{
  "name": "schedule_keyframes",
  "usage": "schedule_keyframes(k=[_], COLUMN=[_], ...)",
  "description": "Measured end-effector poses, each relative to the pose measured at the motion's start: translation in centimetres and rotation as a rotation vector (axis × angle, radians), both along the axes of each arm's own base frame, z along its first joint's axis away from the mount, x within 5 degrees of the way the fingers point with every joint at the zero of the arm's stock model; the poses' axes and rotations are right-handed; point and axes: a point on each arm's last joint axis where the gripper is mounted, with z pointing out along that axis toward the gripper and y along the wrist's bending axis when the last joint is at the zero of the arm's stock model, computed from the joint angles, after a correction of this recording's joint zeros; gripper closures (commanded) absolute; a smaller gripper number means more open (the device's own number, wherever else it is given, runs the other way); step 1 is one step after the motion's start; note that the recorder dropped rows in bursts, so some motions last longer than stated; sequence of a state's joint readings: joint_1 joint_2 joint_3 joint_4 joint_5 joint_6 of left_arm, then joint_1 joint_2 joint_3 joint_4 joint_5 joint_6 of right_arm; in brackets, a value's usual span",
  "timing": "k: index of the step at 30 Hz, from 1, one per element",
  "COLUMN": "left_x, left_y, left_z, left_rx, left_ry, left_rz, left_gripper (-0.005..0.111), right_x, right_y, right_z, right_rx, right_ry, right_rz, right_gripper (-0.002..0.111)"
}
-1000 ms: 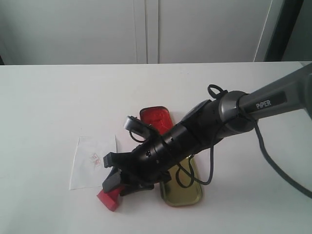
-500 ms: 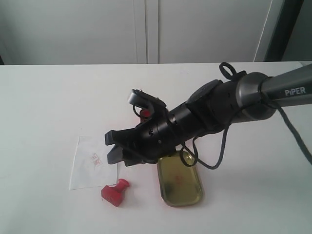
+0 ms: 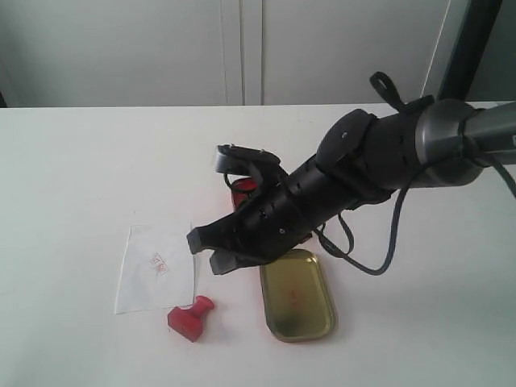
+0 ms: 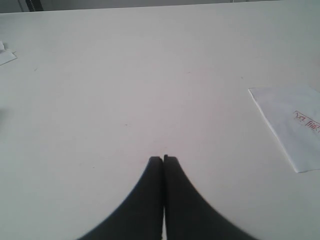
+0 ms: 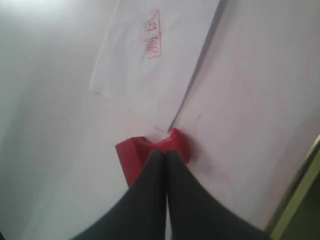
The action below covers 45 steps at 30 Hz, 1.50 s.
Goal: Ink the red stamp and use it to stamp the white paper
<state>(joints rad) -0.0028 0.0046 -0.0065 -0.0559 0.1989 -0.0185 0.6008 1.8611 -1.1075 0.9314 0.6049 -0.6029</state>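
Note:
The red stamp (image 3: pixel 191 318) (image 5: pixel 134 154) lies tipped on its side on the table, just off the near corner of the white paper (image 3: pixel 153 268) (image 5: pixel 150 60) (image 4: pixel 292 125), which bears a faint red imprint. My right gripper (image 3: pixel 205 251) (image 5: pixel 165 151) hangs above the stamp, shut and empty, clear of it. Nothing sits between the tips of my left gripper (image 4: pixel 163 158), which is shut over bare table to the left of the paper. It does not show in the exterior view.
A gold tin lid (image 3: pixel 297 295) (image 5: pixel 302 200) lies right of the stamp. The red-filled ink tin (image 3: pixel 242 192) is mostly hidden behind my right arm. The white table (image 3: pixel 97 161) runs back to a wall.
My right gripper let go of the stamp, rose up and back from it, then shut empty. The stamp now lies on its side by the paper.

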Motion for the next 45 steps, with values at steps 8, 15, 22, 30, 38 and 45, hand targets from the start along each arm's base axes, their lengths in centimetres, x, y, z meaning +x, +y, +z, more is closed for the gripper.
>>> schedule_keyframes(k=[8,15,22,30,38,45], left_x=[0.0,0.0,0.0,0.0,0.0,0.0], left_y=[0.0,0.0,0.0,0.0,0.0,0.0], left_z=[0.0,0.0,0.0,0.0,0.0,0.0], left_rx=[0.0,0.0,0.0,0.0,0.0,0.0], left_ry=[0.0,0.0,0.0,0.0,0.0,0.0], left_rz=[0.0,0.0,0.0,0.0,0.0,0.0], left_gripper=[0.107,0.107,0.107,0.107,0.107,0.107], right_x=[1.1,2.7,4.0,4.7,4.5,3.8], right_y=[-2.6,-5.7,-9.1,-12.7,-15.4,-16.2], right_z=[1.5,2.8,3.4,3.7,3.4,4.5], right_rx=[-0.083,-0.071,-0.079,-0.151,-0.318,-0.368], right_ry=[-0.035,-0.046,-0.031,-0.003,0.055,0.04], right_rz=[-0.106,-0.209,-0.289,-0.409,-0.505,-0.524], right_gripper=[0.108,0.108,0.108,0.108,0.108,0.108])
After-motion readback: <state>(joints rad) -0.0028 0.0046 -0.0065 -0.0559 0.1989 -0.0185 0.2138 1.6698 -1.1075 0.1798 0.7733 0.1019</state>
